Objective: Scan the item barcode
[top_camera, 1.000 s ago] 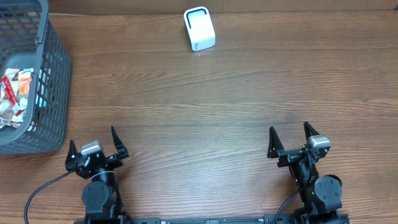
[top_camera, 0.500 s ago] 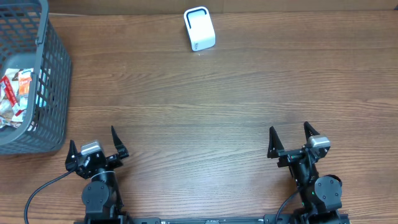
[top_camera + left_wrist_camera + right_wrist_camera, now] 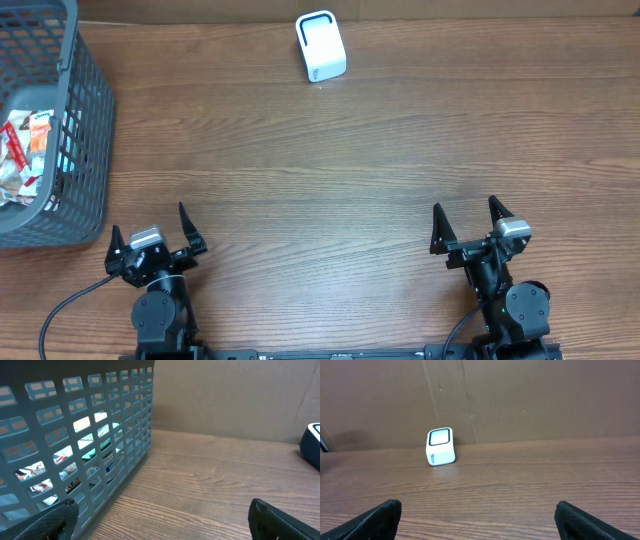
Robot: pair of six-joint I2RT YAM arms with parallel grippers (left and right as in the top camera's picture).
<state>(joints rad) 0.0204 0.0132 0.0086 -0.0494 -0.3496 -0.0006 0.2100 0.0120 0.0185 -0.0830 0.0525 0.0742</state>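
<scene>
A small white barcode scanner (image 3: pixel 321 46) with a dark window stands at the table's far edge; the right wrist view shows the scanner (image 3: pixel 440 446) far ahead and to the left. Packaged snack items (image 3: pixel 25 158) lie inside a grey plastic basket (image 3: pixel 90 120) at the far left, and show through the basket (image 3: pixel 75 445) mesh in the left wrist view. My left gripper (image 3: pixel 152 227) rests open near the front edge, right of the basket, holding nothing. My right gripper (image 3: pixel 466 222) is open and empty at the front right.
Brown cardboard walls (image 3: pixel 520 400) rise behind the wooden table (image 3: pixel 330 170). The basket's tall wall stands close to the left gripper's left side. A black cable (image 3: pixel 60 310) trails from the left gripper.
</scene>
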